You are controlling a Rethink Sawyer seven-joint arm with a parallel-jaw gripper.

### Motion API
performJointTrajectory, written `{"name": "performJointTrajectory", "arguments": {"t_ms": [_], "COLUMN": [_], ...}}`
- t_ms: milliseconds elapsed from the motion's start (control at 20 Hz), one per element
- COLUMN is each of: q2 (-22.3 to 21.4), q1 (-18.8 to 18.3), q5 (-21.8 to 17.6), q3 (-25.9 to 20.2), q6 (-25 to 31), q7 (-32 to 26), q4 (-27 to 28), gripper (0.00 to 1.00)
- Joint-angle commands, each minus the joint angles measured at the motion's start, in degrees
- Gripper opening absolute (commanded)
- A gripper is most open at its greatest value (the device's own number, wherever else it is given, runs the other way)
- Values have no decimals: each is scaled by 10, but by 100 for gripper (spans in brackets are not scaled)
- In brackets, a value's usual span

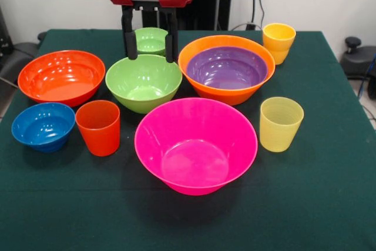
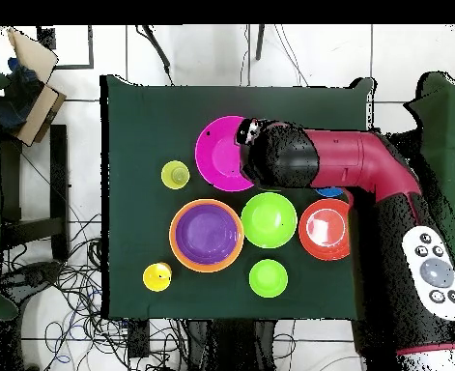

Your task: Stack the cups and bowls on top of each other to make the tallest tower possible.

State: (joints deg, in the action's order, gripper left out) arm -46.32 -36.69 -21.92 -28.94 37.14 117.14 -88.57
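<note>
We hold the gripper spread and empty, seemingly above the edge of the large pink bowl, with the tower just beside it, so our next move is descending onto a rim.

Lighting: bright, even, indoor, evidently from overhead. The front view was in focus across the green tablecloth, with no motion blur. White glare spots sat on the glossy inner walls of the red-orange bowl and the medium green bowl; the purple bowl carried a softer sheen. Shadows were soft and short, pooled on the cloth close under each vessel, darkest beneath the pink bowl and beside the red-orange cup. In the overhead view, colours were strongly saturated and the white floor was nearly blown out.
</note>
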Motion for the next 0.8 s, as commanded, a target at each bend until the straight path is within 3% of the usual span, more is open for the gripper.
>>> {"name": "performJointTrajectory", "arguments": {"t_ms": [50, 150, 350, 500, 800], "q2": [-10, -9, 39, 73, 98], "q1": [-20, -20, -18, -16, -2], "q5": [-8, -11, -22, -20, -31], "q3": [-19, -10, -11, -18, -12], "q6": [86, 64, 65, 102, 158], "q7": [-112, -89, -94, -114, -126], "q4": [-19, -30, 9, 58, 132], "gripper": [100, 100, 100, 100, 100]}}
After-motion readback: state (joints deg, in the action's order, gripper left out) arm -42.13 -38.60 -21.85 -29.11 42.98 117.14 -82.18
